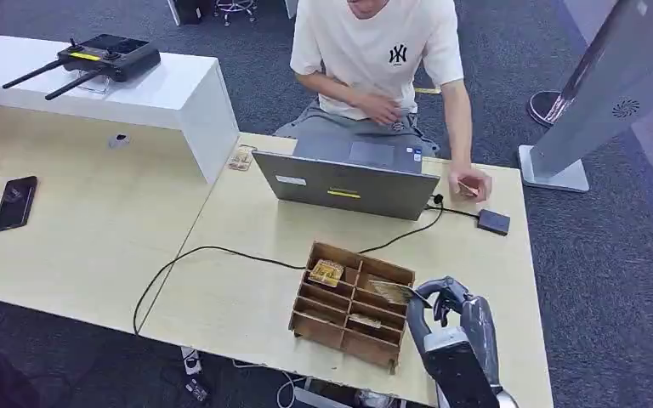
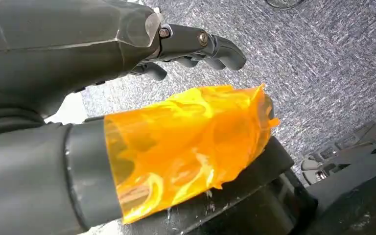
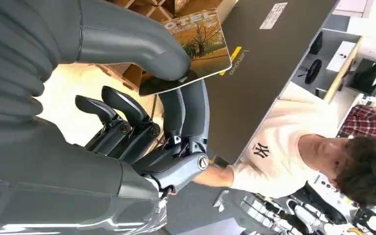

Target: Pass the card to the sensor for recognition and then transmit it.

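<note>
**Card lifted clear of the box, sensor pass yet to come**

Nearest the robot, the right hand pinches a thin rectangular card printed with an autumn-coloured picture between thumb and fingers; in the head view the card sits tilted, just above the right side of the brown wooden compartment box, not resting in any slot; the remaining fingers curl loosely below it. The left hand hangs over grey carpet, fingers bent in with nothing between them, its thumb wrapped in crumpled orange film. Further cards lie in the box's far-left compartment and a nearer right-hand one. Beyond the box a black cable runs across the pale wooden table to the grey open laptop; right of the laptop, near the table edge, lies a small dark square pad, which I judge to be the sensor; a person's hand rests just beside it.

By my reading the picking step is done and the presenting step is in hand; the next move calls for carrying the card forward and rightward past the laptop's corner, levelling it flat over the pad without loosening the pinch; the handover to the person would follow.
</note>
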`<state>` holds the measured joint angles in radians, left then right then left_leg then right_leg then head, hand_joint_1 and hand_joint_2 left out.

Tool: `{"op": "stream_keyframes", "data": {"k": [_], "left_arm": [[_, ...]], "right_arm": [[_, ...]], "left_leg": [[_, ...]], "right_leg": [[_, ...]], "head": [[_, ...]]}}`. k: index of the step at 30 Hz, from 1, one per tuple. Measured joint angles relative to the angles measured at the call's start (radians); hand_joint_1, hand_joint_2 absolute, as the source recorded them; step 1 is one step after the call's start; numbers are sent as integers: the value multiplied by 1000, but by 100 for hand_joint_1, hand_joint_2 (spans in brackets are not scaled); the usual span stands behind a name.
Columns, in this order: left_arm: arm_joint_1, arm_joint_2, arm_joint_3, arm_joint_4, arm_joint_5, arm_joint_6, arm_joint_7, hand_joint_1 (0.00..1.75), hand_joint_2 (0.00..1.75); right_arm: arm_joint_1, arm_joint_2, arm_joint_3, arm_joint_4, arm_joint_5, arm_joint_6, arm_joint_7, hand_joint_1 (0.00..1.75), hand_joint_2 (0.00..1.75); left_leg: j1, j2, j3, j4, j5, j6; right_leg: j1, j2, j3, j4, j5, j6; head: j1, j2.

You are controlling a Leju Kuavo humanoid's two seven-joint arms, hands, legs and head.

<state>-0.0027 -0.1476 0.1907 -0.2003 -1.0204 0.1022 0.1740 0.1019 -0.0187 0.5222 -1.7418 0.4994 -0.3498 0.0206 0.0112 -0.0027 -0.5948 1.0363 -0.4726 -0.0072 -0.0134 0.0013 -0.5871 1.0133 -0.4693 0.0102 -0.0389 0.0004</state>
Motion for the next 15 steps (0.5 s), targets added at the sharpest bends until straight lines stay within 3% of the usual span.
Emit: {"op": "stream_keyframes", "data": {"k": [9,15], "left_arm": [[0,1,2,0,-14,0,-7,0,0],[-2,4,1,0,-43,-9,-7,0,0]], "right_arm": [[-9,-3,0,-4,-11,5,-15,175,175],[-86,3,0,-4,3,34,1,175,175]], "left_leg": [[0,0,0,0,0,0],[0,1,0,0,1,0]], "right_leg": [[0,0,0,0,0,0],[0,0,0,0,0,0]], "head": [[0,0],[0,0]]}}
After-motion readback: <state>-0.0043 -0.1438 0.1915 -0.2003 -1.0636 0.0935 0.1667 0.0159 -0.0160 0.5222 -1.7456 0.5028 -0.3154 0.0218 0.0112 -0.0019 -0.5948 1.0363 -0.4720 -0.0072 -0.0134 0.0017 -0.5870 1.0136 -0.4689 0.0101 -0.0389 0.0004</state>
